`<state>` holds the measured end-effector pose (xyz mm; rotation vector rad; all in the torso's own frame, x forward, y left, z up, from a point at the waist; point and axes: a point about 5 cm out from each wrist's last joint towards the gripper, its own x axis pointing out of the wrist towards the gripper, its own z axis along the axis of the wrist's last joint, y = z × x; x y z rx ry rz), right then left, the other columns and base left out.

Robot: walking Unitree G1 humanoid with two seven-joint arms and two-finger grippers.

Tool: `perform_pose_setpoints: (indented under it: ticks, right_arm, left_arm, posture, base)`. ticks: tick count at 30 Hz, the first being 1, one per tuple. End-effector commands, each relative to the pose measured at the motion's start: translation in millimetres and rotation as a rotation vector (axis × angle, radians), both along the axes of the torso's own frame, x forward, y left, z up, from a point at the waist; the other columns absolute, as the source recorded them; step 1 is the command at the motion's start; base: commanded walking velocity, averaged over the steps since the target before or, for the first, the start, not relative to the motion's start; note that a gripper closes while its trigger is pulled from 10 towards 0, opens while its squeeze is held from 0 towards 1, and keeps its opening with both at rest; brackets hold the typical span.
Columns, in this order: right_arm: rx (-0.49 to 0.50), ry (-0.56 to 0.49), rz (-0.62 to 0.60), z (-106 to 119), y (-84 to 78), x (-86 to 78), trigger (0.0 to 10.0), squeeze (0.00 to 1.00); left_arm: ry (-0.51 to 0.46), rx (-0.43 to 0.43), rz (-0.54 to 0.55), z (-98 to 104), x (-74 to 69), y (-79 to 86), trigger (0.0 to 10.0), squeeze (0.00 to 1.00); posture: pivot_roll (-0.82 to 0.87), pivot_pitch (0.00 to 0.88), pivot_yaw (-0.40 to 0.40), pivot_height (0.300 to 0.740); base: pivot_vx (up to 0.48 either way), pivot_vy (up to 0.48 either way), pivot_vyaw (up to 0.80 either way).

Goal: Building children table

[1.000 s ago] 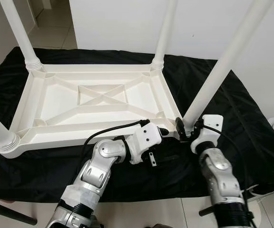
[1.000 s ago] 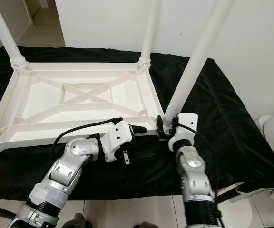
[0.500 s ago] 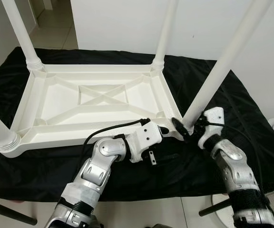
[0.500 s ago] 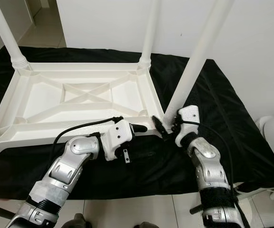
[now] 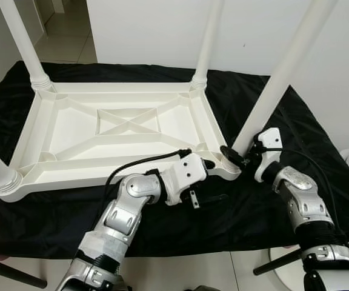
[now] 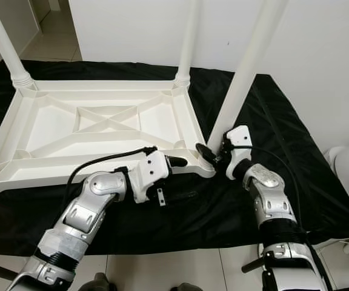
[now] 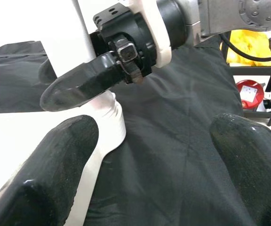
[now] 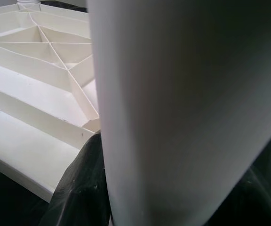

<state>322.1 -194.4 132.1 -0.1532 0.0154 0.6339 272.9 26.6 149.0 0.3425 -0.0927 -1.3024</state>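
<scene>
The white plastic children's table (image 5: 114,130) lies upside down on a black cloth (image 5: 271,115), its ribbed underside facing up and its four legs pointing up. The work is at the near right corner.

The right gripper (image 5: 238,159) is clenched on the base of the near right table leg (image 5: 283,73), one black finger on each side of it, just above the ribbed collar where the leg enters the corner socket. In the right wrist view the white leg (image 8: 182,108) stands between the two fingers (image 8: 81,188) and touches them. This leg leans outward, away from the tabletop, while the far legs look more upright.

The left gripper (image 5: 202,165) has its jaws released, holding nothing. It rests at the table's near edge, just beside the same corner. In the left wrist view the corner collar (image 7: 112,125) sits ahead of its spread fingers (image 7: 55,169), next to one of them, and the right gripper's finger (image 7: 79,84) is just beyond.

I judge that the leg is not yet fully seated. The risk is that the right gripper turns or pushes it while it is tilted, so the joint jams or the leg pops out. The light table could also slide on the cloth, because the left gripper only rests beside it and does not clamp it.
</scene>
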Motion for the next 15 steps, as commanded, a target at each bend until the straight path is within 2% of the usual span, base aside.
perform_pose_setpoints:
  ticks: [1, 3, 4, 5, 6, 8, 9, 13, 15]
  right_arm:
    - [-0.020, 0.044, 0.034, -11, 2.4, -5.2, 0.0, 0.00]
    - [-0.015, 0.045, 0.023, -12, 1.6, -5.5, 0.0, 0.00]
    - [-0.004, 0.054, -0.021, -12, -0.2, -4.3, 10.0, 0.00]
    - [0.022, 0.071, -0.096, -12, -2.5, -1.6, 10.0, 0.00]
    - [0.022, 0.071, -0.096, -12, -2.5, -1.6, 10.0, 0.00]
    - [0.051, 0.091, -0.176, -13, -5.3, 1.4, 10.0, 0.00]
    - [0.068, 0.077, -0.233, -10, -2.7, 1.8, 10.0, 0.00]
    - [0.088, 0.051, -0.312, -6, 0.8, 1.2, 10.0, 0.00]
    - [0.126, 0.040, -0.448, -4, 3.2, 0.4, 10.0, 0.00]
  left_arm:
    - [-0.027, -0.030, 0.119, 2, 5.5, -0.8, 10.0, 0.00]
    - [-0.027, -0.030, 0.118, 1, 5.2, -1.3, 10.0, 0.00]
    - [-0.026, -0.031, 0.119, 2, 5.5, -1.3, 10.0, 0.00]
    - [-0.025, -0.035, 0.129, 2, 6.6, -0.8, 10.0, 0.00]
    - [-0.025, -0.035, 0.129, 2, 6.6, -0.8, 10.0, 0.00]
    - [-0.024, -0.041, 0.140, 3, 7.9, -0.2, 10.0, 0.00]
    - [-0.010, -0.072, 0.160, 7, 10.4, -0.2, 10.0, 0.00]
    - [0.001, -0.105, 0.179, 11, 12.7, -0.2, 10.0, 0.00]
    - [-0.003, -0.105, 0.184, 12, 13.7, 0.6, 10.0, 0.00]
  posture:
    - [0.04, 0.000, -0.054, 0.740]
    - [0.04, 0.000, -0.055, 0.740]
    - [0.04, 0.000, -0.056, 0.740]
    - [0.04, 0.000, -0.055, 0.740]
    - [0.04, 0.000, -0.055, 0.740]
    - [0.04, 0.000, -0.055, 0.740]
    - [0.04, 0.000, -0.049, 0.740]
    - [0.04, 0.000, -0.049, 0.740]
    - [0.04, 0.000, -0.047, 0.740]
  base:
    - [0.000, 0.000, 0.00]
    - [0.000, 0.000, 0.00]
    - [0.000, 0.000, 0.00]
    - [0.000, 0.000, 0.00]
    - [0.000, 0.000, 0.00]
    - [0.000, 0.000, 0.00]
    - [0.000, 0.000, 0.00]
    - [0.000, 0.000, 0.00]
    - [0.000, 0.000, 0.00]
